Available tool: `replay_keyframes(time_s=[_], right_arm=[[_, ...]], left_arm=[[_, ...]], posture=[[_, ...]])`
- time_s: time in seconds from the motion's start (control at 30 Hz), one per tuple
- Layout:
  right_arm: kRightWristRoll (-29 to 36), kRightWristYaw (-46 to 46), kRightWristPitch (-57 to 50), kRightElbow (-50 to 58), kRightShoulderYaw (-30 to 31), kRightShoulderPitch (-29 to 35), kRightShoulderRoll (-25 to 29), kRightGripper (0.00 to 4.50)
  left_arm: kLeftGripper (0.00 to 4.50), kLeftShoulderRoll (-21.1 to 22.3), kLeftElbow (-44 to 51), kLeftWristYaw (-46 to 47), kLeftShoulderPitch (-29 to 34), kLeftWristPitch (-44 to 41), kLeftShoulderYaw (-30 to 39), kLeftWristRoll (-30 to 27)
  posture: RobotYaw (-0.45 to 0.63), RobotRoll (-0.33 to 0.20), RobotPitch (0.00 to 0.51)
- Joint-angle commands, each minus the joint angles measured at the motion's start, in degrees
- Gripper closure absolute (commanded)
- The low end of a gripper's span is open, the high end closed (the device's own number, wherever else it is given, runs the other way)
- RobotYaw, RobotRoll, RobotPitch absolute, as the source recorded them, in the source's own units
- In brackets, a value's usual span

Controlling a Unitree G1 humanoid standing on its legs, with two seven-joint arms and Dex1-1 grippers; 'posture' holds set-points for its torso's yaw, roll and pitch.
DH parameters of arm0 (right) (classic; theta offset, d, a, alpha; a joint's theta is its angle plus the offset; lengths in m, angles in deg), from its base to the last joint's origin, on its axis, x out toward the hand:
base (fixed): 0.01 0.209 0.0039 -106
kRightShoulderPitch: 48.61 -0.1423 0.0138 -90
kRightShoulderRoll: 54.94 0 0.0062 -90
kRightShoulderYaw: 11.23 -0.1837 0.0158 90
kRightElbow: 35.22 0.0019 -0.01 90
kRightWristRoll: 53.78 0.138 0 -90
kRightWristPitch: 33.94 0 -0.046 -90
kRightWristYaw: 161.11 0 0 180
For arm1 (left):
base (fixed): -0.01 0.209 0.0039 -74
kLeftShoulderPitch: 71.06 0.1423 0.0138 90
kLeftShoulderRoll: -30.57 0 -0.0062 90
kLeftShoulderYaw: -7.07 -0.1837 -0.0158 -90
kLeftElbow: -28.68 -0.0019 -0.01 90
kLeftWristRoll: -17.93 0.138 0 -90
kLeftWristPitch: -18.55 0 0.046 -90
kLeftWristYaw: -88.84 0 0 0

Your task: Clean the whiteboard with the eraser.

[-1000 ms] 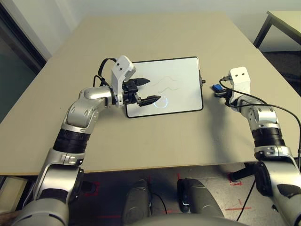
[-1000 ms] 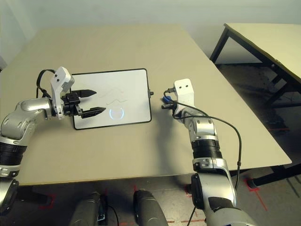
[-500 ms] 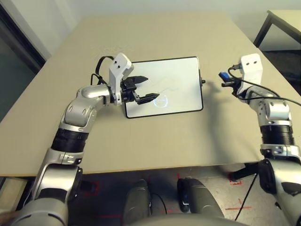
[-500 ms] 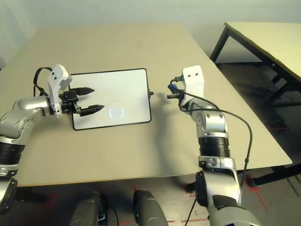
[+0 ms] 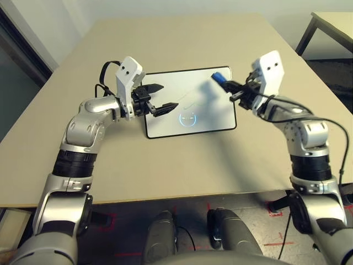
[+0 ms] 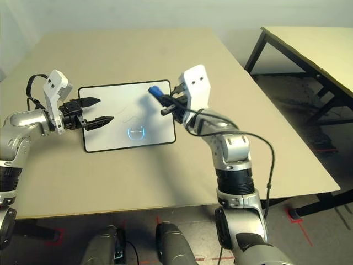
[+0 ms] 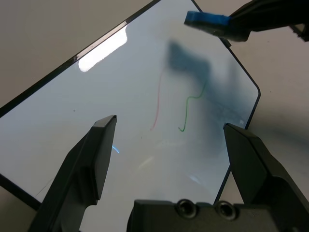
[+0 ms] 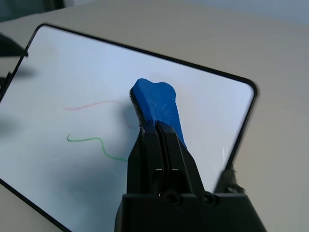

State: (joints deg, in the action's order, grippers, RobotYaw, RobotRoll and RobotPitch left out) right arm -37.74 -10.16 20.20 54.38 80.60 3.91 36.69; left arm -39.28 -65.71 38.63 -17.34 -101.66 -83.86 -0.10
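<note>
Right fingers (image 8: 145, 159), clenched on the eraser (image 8: 158, 102), have moved over the whiteboard (image 8: 203, 104), permitting wiping; left fingers (image 7: 248, 162) open.

The robot has two shiny silver arms, a left arm (image 5: 91, 130) and a right arm (image 5: 311, 143). Each arm has a black ringed band, like a stack of thin hoops. Near each hand sits a white block (image 5: 271, 73) with two little dark dots on it. The left gripper (image 5: 169, 98) and the right gripper (image 6: 157, 101) are black, with long pointy fingers. Thin black cables (image 6: 269, 182) curl around the arms.
</note>
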Motion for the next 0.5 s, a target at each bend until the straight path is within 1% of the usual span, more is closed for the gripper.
replay_keyframes(time_s=[0.03, 0.13, 0.27, 0.37, 0.5], right_arm=[[-1.7, -1.7, 5.6, -4.7, 2.1, 0.0, -1.0, 4.49], [-3.0, -2.2, 9.7, -9.0, 2.6, -0.3, -1.9, 4.49], [-4.1, -2.8, 12.5, -13.2, 3.0, -0.3, -2.9, 4.49], [-4.4, -3.8, 12.6, -13.5, 3.9, 0.9, -3.4, 4.49], [-3.9, -4.6, 10.7, -10.3, 5.5, 3.5, -4.3, 4.49]], left_arm=[[0.0, 0.1, 0.3, 0.0, -0.3, -0.7, 0.0, 0.0], [0.0, -0.2, 1.1, 0.1, 0.0, -1.1, -0.2, -0.1], [0.0, -0.5, 1.9, 0.0, 0.2, -1.6, -0.3, -0.3], [0.0, -0.6, 2.5, 0.1, 0.3, -2.0, -0.3, -0.4], [0.0, -0.7, 3.1, 0.0, 0.3, -2.5, -0.3, -0.5]], posture=[[-0.05, 0.0, 0.089], [-0.04, 0.0, 0.09], [-0.04, 0.0, 0.094], [-0.03, 0.0, 0.095], [-0.03, 0.0, 0.097]])
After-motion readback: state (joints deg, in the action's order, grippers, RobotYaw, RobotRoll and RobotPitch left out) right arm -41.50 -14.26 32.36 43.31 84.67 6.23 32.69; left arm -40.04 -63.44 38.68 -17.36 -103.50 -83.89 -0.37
